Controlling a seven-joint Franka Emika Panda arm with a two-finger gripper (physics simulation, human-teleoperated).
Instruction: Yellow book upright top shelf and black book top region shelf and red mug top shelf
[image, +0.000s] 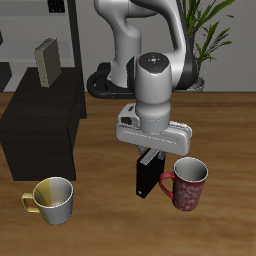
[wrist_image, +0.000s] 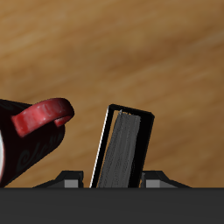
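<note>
In the exterior view the gripper (image: 152, 152) hangs at the frame's centre, just above the black book (image: 148, 176), which stands upright on the wooden table (image: 110, 215) with its top between the fingers. Just beside it, at lower right, sits the red mug (image: 187, 184), apart from the book. The shelf (image: 42, 125) fills the left side, and the yellow book (image: 46, 61) stands upright on its flat top at upper left. A yellow-and-white mug (image: 53, 199) rests on the table at lower left, in front of the shelf.

In the wrist view the black book (wrist_image: 122, 149) stands between the two fingertips (wrist_image: 68, 178), its pale page edge showing; whether the claw is pressing on it I cannot tell. The red mug's (wrist_image: 26, 144) handle curves nearby
</note>
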